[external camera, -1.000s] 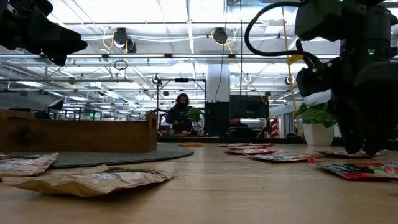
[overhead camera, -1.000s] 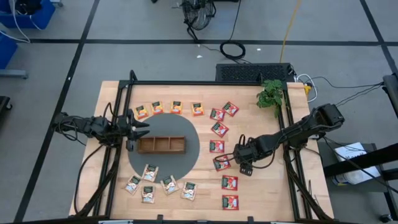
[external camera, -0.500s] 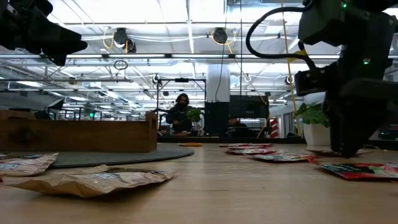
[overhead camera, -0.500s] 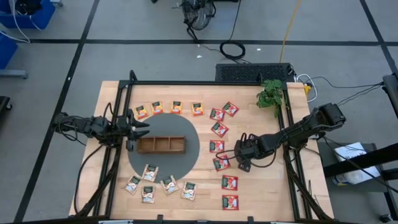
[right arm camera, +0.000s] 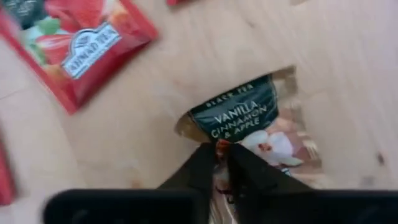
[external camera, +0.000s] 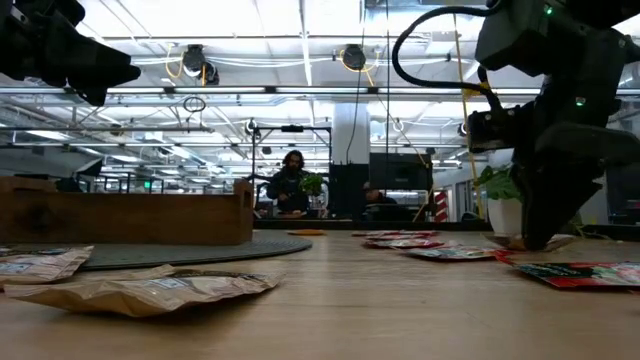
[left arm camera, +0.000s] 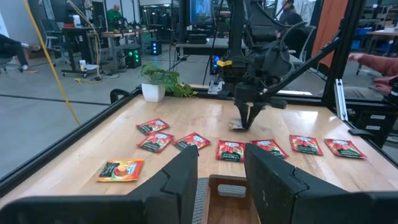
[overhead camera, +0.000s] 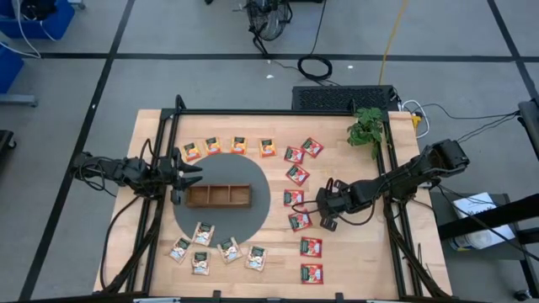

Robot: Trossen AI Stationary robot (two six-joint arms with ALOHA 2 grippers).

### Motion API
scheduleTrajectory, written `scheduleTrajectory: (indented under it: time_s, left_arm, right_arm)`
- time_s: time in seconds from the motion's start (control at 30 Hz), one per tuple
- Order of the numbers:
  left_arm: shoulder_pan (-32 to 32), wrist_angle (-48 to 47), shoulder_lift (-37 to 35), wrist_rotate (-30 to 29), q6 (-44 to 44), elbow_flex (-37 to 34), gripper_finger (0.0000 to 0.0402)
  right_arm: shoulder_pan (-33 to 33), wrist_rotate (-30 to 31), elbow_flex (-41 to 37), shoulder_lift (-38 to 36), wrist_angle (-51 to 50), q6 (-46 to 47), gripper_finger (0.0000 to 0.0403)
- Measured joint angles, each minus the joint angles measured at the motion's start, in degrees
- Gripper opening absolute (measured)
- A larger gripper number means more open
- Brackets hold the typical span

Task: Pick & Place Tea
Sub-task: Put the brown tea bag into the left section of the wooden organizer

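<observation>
Pinched together, our right gripper [right arm camera: 219, 163] jaws clamp the edge of a vanilla tea packet [right arm camera: 252, 130] on the table [overhead camera: 337, 261], red packets [overhead camera: 311, 247] lying near. Our left gripper [overhead camera: 192, 174] waits half-open just beside the wooden tray [overhead camera: 218, 195]; its compartments look empty.

Overhead, table-level, two wrist views

Wood, foil and matt black

Glossy foil tea packets [right arm camera: 261, 124] lie on a smooth pale wooden table [overhead camera: 337, 261]; brown wooden tray [overhead camera: 219, 196], matt.
</observation>
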Motion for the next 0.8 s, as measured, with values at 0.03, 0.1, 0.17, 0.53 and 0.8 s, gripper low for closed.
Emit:
scheduleTrajectory:
  time_s: [0.03, 0.1, 0.17, 0.53, 0.8]
  left_arm:
    - [0.0, 0.0, 0.0, -0.02, 0.0, 0.0, 0.0134]
    - [0.01, -0.02, 0.0, 0.0, 0.0, 0.0, 0.0134]
    - [0.0, -0.02, 0.0, -0.02, 0.0, 0.0, 0.0134]
    - [0.0, 0.04, 0.0, -0.02, 0.0, 0.0, 0.0134]
    - [0.0, -0.03, 0.0, 0.0, 0.0, 0.0, 0.0134]
  right_arm:
    - [0.0, -1.07, -0.02, 0.03, 0.87, -0.07, 0.001]
    - [0.09, -2.49, 0.53, 0.19, 1.44, -0.25, 0.0003]
    - [0.09, -2.87, 2.02, 0.21, 1.11, -1.31, 0.0001]
    - [0.09, 11.38, 13.15, -2.95, 0.01, -15.7, 0.0001]
    - [0.04, 24.75, 15.21, -5.36, -1.4, -23.22, 0.0001]
